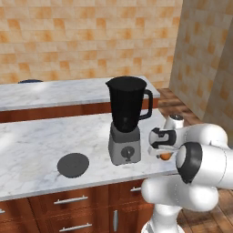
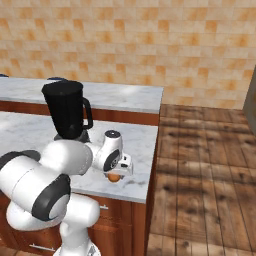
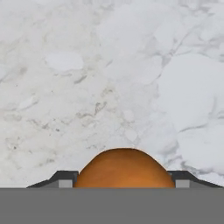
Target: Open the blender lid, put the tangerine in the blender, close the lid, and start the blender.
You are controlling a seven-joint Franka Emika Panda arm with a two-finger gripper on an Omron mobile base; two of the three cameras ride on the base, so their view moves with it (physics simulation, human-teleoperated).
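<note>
On the white marble counter [image 1: 27, 150], the flat round dark grey blender lid [image 1: 73, 164] lies farthest left, off the jar and near the front edge. To its right stands the blender [image 1: 126, 119], a tall black tapered jar with a side handle on a grey boxy base with a round dial; its top is uncovered. Right of the base, near the counter's front right corner, the white arm's two-finger gripper [image 1: 165, 154] points down at the marble. The small orange round tangerine [image 2: 114, 177] sits directly under the hand, low over the counter. In the hand view the tangerine [image 3: 124, 169] fills the space between the two dark fingertips [image 3: 64, 179], one on each side of it and seemingly against its flanks; whether they actually press it cannot be told.
</note>
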